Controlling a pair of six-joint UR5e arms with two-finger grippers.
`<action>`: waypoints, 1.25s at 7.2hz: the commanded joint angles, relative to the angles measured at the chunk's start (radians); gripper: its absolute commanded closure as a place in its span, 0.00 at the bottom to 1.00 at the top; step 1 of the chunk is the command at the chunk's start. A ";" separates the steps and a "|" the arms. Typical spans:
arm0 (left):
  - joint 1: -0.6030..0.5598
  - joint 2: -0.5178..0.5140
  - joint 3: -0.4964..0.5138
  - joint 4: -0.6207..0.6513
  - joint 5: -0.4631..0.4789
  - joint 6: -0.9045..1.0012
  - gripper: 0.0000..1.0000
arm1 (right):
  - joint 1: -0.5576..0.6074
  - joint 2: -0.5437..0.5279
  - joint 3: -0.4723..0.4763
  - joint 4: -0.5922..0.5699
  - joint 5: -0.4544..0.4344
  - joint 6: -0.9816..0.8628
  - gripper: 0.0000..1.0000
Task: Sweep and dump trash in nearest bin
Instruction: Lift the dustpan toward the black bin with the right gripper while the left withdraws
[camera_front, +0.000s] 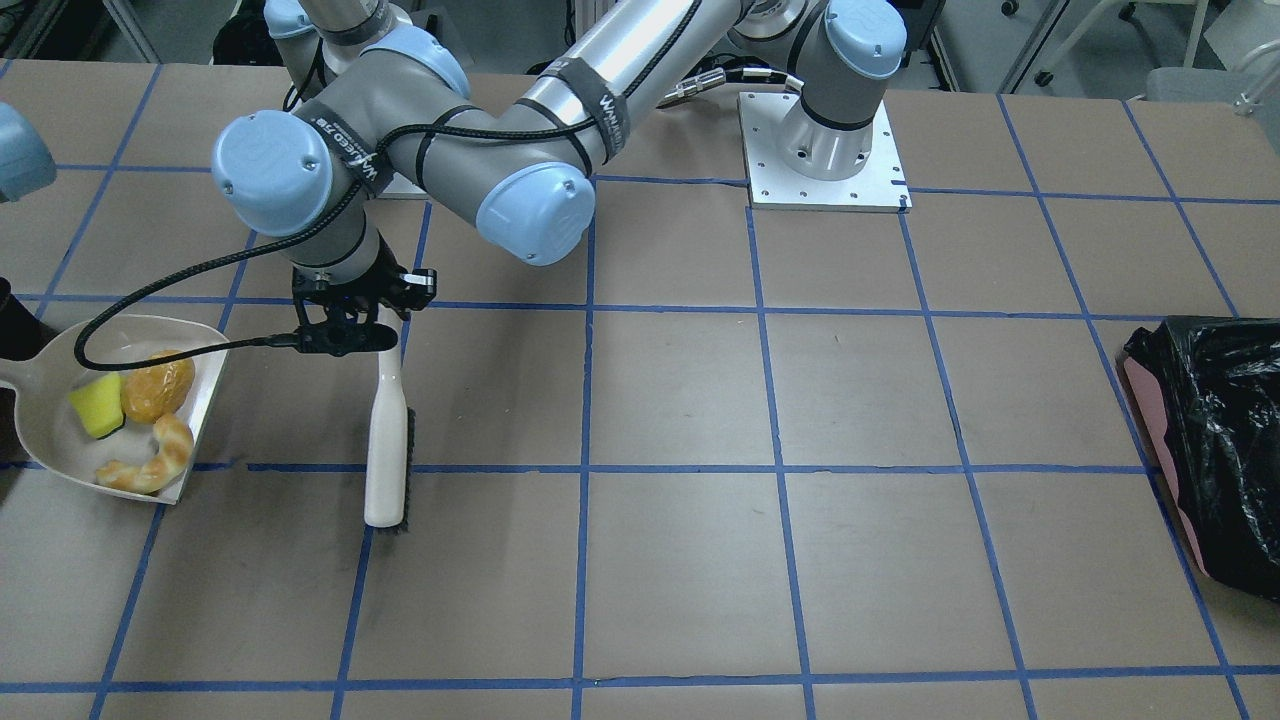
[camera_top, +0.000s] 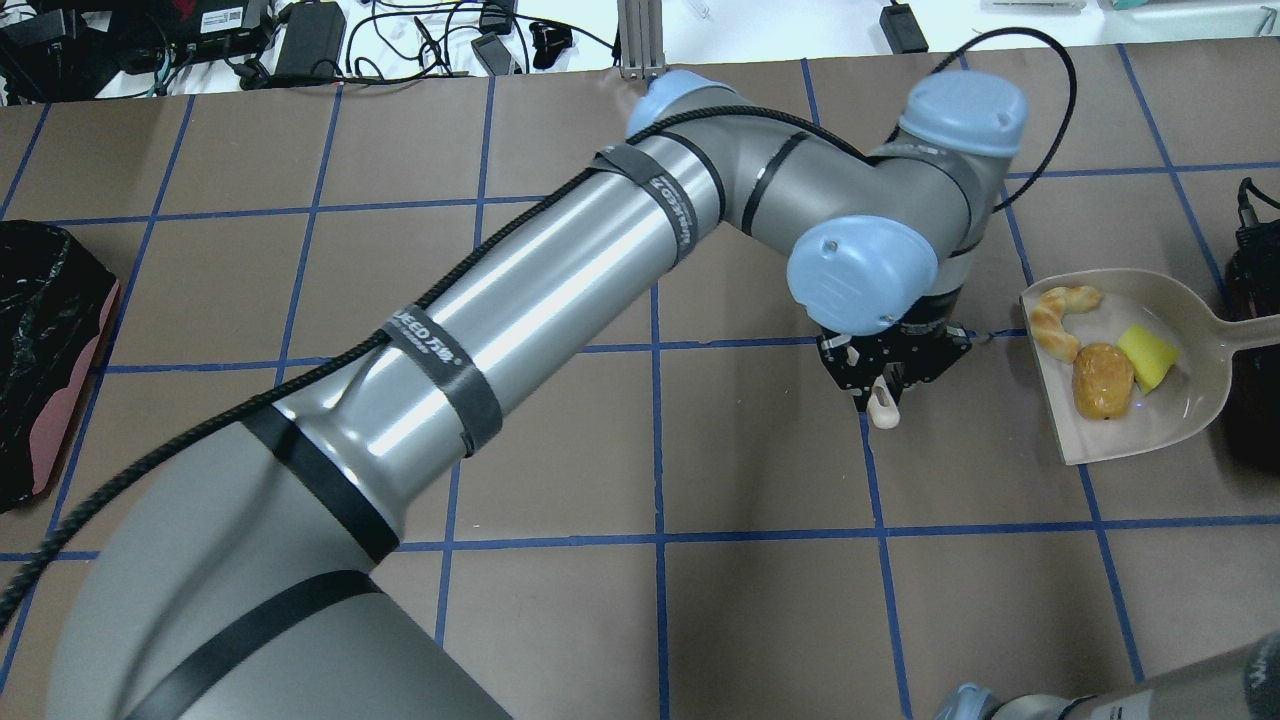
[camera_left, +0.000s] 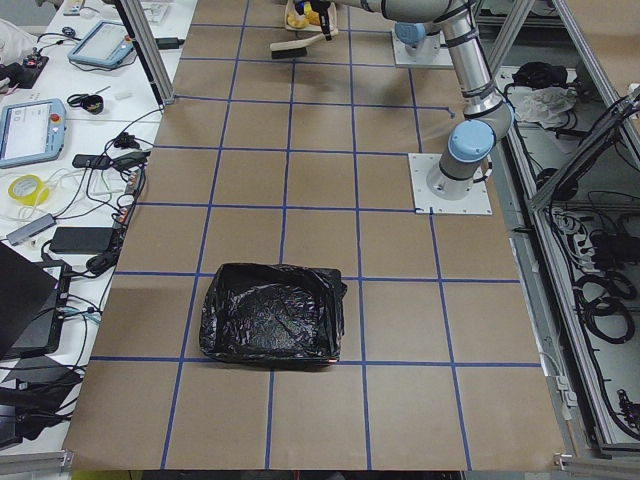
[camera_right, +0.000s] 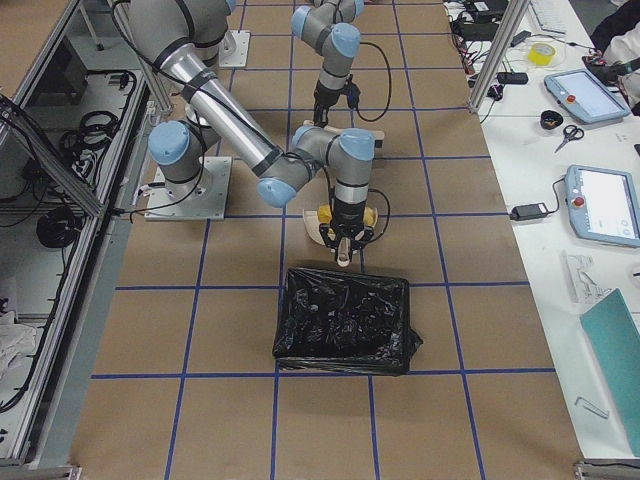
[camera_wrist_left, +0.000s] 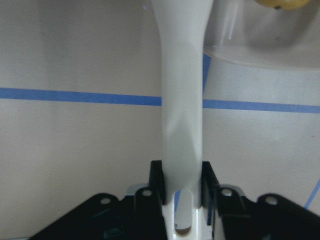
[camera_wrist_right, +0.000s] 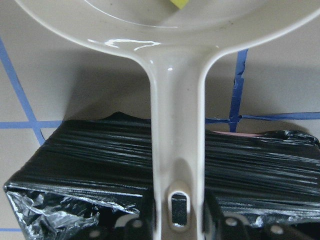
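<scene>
Left hand (camera_wrist_left: 182, 186) pinches the handle of white plastic brush (camera_front: 385, 440), wrist pointing down, arm reached across brown taped bench (camera_front: 680, 560). Right hand (camera_wrist_right: 177, 220) clamps beige dustpan (camera_front: 55, 440) by its handle, above ridged black bin (camera_wrist_right: 90, 160). Yellow-green spongy wedge (camera_front: 97, 406), glossy brown roll (camera_front: 158, 385), pale croissant (camera_front: 150, 462) sit in the dustpan.

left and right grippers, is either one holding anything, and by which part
Left gripper is shut on the brush, at the end of its white handle. Right gripper is shut on the dustpan, near its handle's end.
</scene>
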 joint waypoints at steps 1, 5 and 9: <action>0.105 0.079 -0.046 -0.101 0.074 0.104 1.00 | -0.038 -0.015 -0.055 0.086 0.068 0.001 1.00; 0.257 0.275 -0.248 -0.131 0.108 0.245 1.00 | -0.167 -0.020 -0.321 0.436 0.151 -0.053 1.00; 0.260 0.461 -0.607 0.034 0.088 0.273 1.00 | -0.398 -0.002 -0.461 0.472 0.178 -0.156 1.00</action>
